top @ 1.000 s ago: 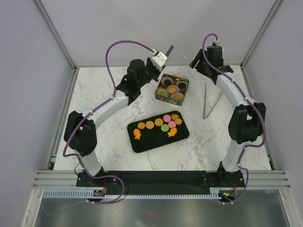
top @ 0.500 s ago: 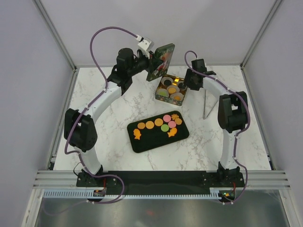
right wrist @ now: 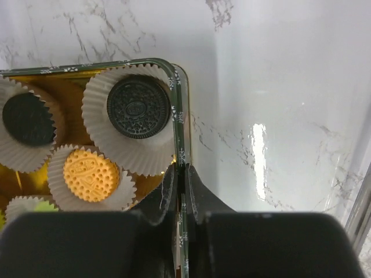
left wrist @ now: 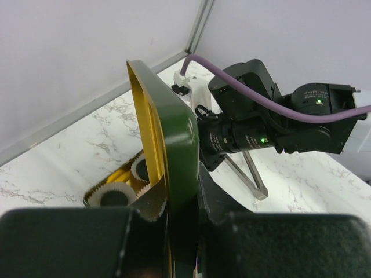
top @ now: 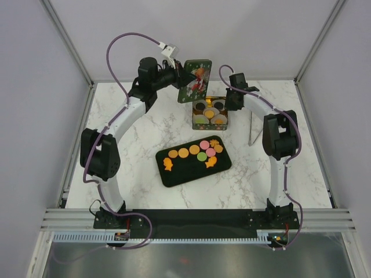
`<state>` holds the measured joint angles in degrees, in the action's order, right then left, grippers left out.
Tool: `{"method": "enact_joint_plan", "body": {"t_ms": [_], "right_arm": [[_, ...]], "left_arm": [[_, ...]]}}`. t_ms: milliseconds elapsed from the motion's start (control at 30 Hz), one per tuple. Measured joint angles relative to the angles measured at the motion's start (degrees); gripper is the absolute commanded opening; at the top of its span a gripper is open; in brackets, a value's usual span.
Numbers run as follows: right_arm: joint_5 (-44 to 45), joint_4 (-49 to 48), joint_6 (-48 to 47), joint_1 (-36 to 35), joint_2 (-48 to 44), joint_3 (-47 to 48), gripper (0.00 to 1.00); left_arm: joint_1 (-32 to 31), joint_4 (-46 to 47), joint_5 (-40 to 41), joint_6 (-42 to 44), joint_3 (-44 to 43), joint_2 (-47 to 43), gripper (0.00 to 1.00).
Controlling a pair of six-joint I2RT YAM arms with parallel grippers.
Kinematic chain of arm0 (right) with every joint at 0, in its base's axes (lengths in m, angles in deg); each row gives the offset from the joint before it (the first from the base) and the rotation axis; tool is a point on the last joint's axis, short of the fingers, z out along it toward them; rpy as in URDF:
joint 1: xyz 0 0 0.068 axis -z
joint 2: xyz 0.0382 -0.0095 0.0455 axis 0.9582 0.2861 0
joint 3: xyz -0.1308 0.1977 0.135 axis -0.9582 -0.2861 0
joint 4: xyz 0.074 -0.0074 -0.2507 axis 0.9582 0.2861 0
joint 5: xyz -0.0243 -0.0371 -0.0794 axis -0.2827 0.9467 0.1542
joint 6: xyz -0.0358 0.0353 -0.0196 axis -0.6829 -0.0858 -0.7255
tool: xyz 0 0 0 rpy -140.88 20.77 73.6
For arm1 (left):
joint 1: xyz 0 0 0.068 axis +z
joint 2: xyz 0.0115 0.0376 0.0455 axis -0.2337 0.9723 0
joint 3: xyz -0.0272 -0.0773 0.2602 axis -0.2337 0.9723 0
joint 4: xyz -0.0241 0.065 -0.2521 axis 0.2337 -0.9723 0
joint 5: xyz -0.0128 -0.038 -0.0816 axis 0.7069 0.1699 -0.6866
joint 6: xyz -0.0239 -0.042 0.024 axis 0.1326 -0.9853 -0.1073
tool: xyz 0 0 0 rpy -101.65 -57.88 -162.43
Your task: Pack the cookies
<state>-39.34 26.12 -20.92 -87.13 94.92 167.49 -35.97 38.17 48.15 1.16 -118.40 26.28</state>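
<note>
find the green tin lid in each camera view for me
Top external: lid upper centre, upright, in the left gripper.
Left wrist: lid centre frame, edge-on, gold inside facing left.
Right wrist: not in view.
Shared landmark: the open tin with paper liners, seen in all three.

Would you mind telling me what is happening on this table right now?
The left gripper holds the green lid on edge, raised over the open tin. The right gripper is pinched on the tin's wall. Inside the tin, cookies in paper liners are already packed. More cookies lie on the black tray in front, not yet packed. Metal tongs lie on the table to the right.
</note>
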Motion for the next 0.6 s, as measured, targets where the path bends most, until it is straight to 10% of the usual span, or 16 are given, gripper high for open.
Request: {"method": "enact_joint_plan", "body": {"t_ms": [333, 600], "right_arm": [[-1.97, -0.07, -5.79, -1.68, 2.58, 3.52, 0.03], [-4.83, -0.31, -4.66, -2.32, 2.69, 4.02, 0.34]], "left_arm": [[3.93, 1.84, -2.89, -8.55, 0.15, 2.36, 0.02], [4.74, 5.44, -5.38, -16.87, 1.25, 4.9, 0.02]]}}
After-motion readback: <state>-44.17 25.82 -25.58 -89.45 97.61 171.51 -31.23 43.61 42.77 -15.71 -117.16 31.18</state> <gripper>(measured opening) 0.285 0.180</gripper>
